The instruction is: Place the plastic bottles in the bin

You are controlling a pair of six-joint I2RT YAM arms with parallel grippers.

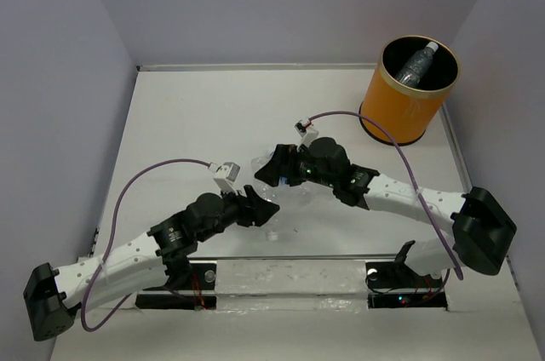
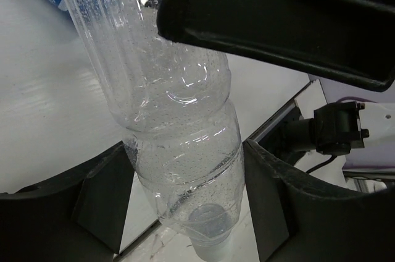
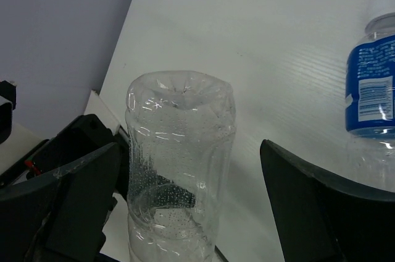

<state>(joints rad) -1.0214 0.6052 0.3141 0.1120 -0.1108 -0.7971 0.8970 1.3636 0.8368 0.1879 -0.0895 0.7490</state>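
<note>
Left hand (image 2: pixel 188 203) gripping clear bottle (image 2: pixel 173 89), right hand (image 3: pixel 194 206) agape around it

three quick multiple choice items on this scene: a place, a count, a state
1. Where does the bin stand? A far right corner; B near left corner; C between the arms
2. How many bottles show inside it? A none; B one; C three
3. The right gripper is: A shut empty; B open; C shut on the bin's rim

1 A, it stands far right in the top view; 2 B, one capped bottle lies inside; 3 B, its fingers stand wide of a clear bottle.
</note>
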